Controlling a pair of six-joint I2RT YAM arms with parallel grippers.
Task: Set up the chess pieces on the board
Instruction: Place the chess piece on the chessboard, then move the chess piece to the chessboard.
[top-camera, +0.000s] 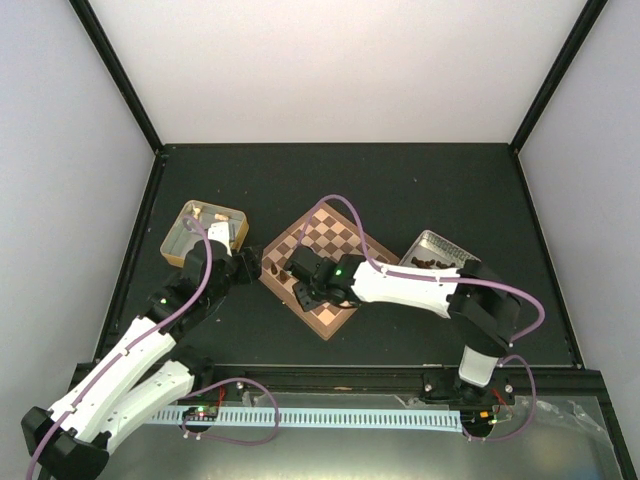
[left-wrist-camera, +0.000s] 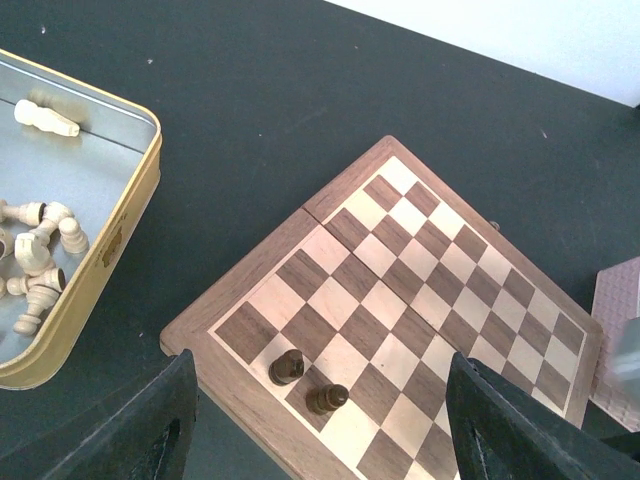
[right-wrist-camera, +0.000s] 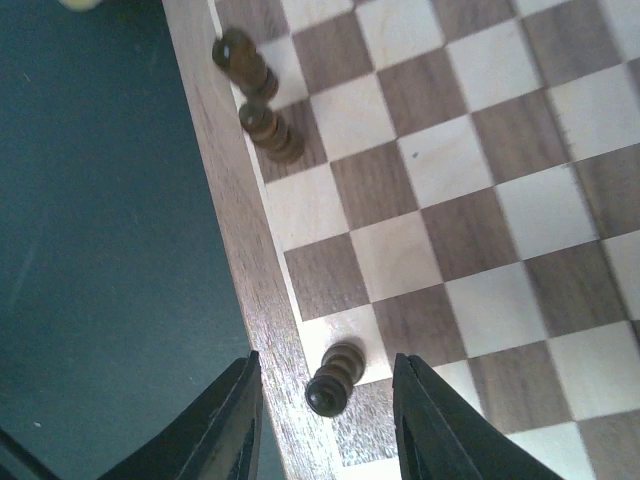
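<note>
Three dark chess pieces (right-wrist-camera: 270, 132) stand on the board (top-camera: 340, 235), along its near-left edge on the table (top-camera: 450, 180), the right pincer (right-wrist-camera: 325, 362) parted loosely around one, the left pincer (left-wrist-camera: 322, 365) hovering wide and empty, and most pieces seemingly left in the tray (top-camera: 432, 238) at right.

Board (left-wrist-camera: 400, 290) smooth wood; chess pieces (right-wrist-camera: 335, 378) dark wood; tin (left-wrist-camera: 115, 235) glossy metal; table (left-wrist-camera: 250, 120) matt.

Soft, even light; pictures mostly sharp.
The white walls are bright and the dark desk (top-camera: 420, 190) looks matte. On the board (right-wrist-camera: 450, 200) the chess pieces (right-wrist-camera: 335, 378) cast only faint shadows, and the right wrist view is a little blurred.
</note>
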